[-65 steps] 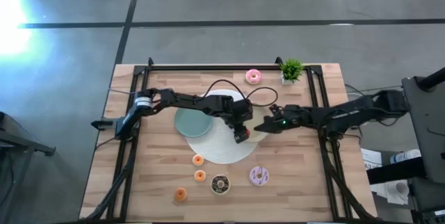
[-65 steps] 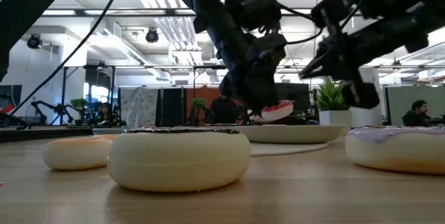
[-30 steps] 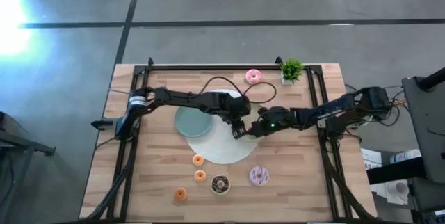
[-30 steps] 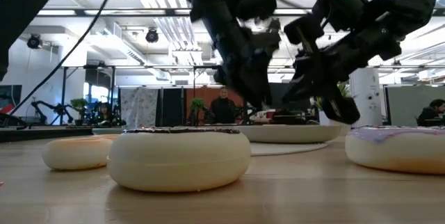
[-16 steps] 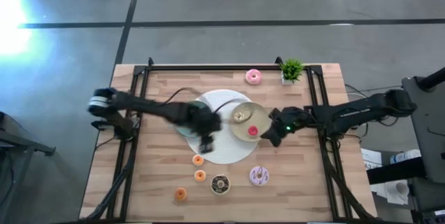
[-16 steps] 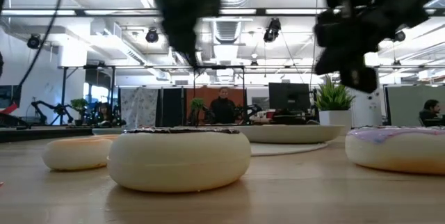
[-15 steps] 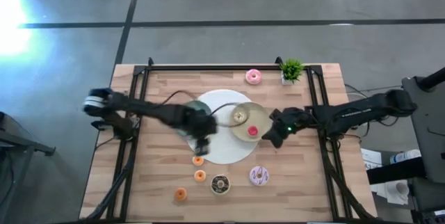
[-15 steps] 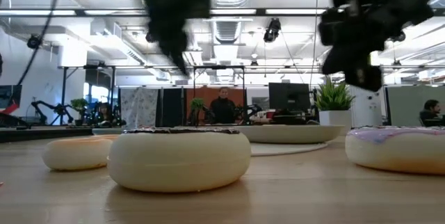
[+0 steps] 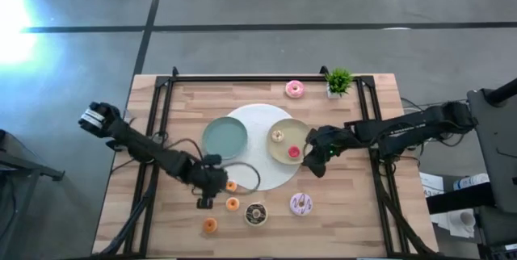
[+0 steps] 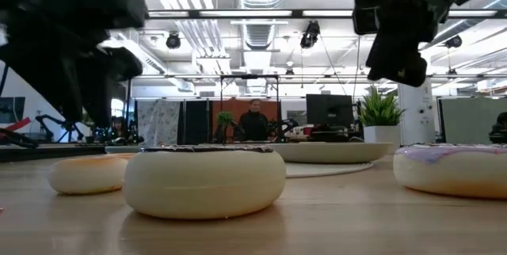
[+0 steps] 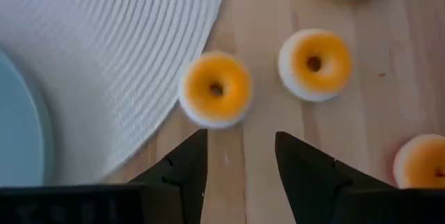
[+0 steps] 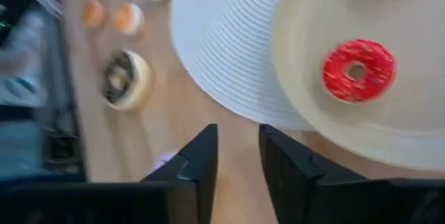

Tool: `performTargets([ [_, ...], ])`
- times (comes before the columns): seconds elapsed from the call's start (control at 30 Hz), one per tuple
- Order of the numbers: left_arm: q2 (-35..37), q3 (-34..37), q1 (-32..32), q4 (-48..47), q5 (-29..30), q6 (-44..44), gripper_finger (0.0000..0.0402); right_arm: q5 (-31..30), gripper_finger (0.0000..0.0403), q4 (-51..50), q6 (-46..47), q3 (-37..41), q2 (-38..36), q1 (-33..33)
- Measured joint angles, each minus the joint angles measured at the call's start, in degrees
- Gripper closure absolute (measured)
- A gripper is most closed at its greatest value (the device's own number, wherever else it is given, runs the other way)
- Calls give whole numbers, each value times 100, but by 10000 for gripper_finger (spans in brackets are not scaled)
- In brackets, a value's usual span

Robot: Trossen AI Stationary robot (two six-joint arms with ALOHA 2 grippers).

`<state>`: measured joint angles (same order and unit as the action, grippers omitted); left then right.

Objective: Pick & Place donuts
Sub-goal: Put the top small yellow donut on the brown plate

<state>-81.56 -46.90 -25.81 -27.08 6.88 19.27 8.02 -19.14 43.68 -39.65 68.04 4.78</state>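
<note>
My left gripper (image 9: 210,186) (image 11: 240,175) is open and empty, just above the table beside a small orange donut (image 9: 230,186) (image 11: 214,97) at the white mat's near edge. Two more orange donuts (image 9: 233,204) (image 9: 209,226) lie nearer. My right gripper (image 9: 312,163) (image 12: 238,168) is open and empty by the near right rim of the yellow-green plate (image 9: 284,124). On that plate lie a red donut (image 9: 294,152) (image 12: 357,69) and a pale one (image 9: 277,136). The chocolate donut (image 9: 256,213), lilac donut (image 9: 301,204) and pink donut (image 9: 295,89) lie flat on the wood.
A blue-grey plate (image 9: 224,139) sits on the round white mat (image 9: 258,175) left of the yellow-green plate. A small potted plant (image 9: 338,81) stands at the far right beside the pink donut. A black frame (image 9: 161,98) runs along the table's sides.
My left gripper has swung away from the yellow-green plate toward the table's near left and now hovers by the orange donuts. The red donut now shows lying on that plate. My right gripper has drawn back a little toward the near right.
</note>
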Motion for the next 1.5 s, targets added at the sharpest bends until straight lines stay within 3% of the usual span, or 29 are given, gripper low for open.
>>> performTargets([
  [0.17,-595,-338,-439,16,1216,-577,259,-75,266,-420,-370,-431,435,-2],
  [0.5,-1575,-644,-502,19,1227,-452,265,-222,255,-404,-45,-524,556,-2],
  [0.63,-1678,-666,-474,37,1134,-287,306,-220,255,-403,53,-524,547,-2],
  [0.77,-1572,-673,-405,-17,1102,-111,381,-220,256,-271,163,-524,547,-2],
  [0.83,-1432,-671,-302,-145,981,30,393,-220,255,16,174,-524,547,-2],
  [1.0,-555,-902,152,-835,438,384,400,-146,255,1259,-14,-524,506,-2],
  [1.07,-18,-964,495,-630,-378,382,400,-9,255,1810,-333,-524,508,40],
  [1.17,605,-928,1338,390,-2113,746,401,30,255,2296,-1458,-627,510,200],
  [1.27,970,-819,2038,1202,-2627,1099,401,-138,257,2121,-2595,-887,510,299],
  [1.33,1016,-813,2401,1643,-2999,1207,401,-199,259,1837,-2863,-1120,513,299],
  [1.5,621,-1009,2746,2464,-3603,1340,401,-213,246,1396,-3689,-1657,678,286],
])
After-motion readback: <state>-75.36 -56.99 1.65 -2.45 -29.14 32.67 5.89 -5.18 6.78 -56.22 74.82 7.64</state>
